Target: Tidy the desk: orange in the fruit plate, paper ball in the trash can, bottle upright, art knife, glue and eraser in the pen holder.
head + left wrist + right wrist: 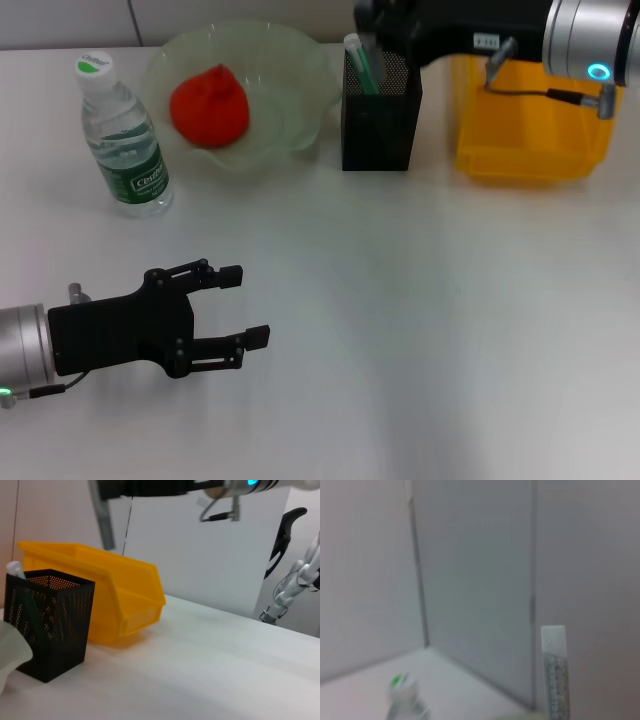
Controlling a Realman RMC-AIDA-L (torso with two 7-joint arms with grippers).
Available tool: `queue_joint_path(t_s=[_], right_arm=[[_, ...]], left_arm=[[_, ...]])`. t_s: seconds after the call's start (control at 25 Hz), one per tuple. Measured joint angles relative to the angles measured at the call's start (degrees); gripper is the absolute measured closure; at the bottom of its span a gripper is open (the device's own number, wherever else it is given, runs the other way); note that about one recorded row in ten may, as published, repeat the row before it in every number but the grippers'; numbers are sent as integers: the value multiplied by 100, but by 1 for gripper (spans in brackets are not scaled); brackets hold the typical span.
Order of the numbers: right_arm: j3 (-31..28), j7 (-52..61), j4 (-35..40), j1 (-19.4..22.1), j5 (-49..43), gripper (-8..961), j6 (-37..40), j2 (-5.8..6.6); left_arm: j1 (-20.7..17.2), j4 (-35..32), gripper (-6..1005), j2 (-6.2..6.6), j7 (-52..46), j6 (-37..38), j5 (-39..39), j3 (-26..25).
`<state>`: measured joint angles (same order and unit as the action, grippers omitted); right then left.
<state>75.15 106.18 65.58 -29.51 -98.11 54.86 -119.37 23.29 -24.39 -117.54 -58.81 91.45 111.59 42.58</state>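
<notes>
**One of everything, right arm over the pen holder**

One clear plastic bottle (124, 140) stands upright at upper left. One orange (209, 105) sits in the wavy translucent plate (300, 95). One black mesh pen holder (380, 110), one yellow bin (530, 125). Right gripper (375, 20) hovers over the holder; grip unclear. Left gripper (245, 305) hovers lower left, spread wide, empty.

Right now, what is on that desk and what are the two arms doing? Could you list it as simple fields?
bottle: upright, robot's far left
fruit plate: holds the orange
pen holder: black mesh, a green-and-white item stands inside
trash can: yellow bin beside the pen holder
left gripper: open, empty, low over the near desk
right gripper: above the pen holder
desk: white
</notes>
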Motion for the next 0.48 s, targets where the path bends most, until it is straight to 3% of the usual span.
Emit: queue_joint_path(t_s=[0.08,0.48], right_arm=[[-176,-589,-667,-212,673,818,-376,11],[-601,-1475,-2376,-1074,997,821,-966,18]], left_arm=[[13,-2,156,-10,4,11,-1,2],[100,-19,156,-24,16,68,18,28]])
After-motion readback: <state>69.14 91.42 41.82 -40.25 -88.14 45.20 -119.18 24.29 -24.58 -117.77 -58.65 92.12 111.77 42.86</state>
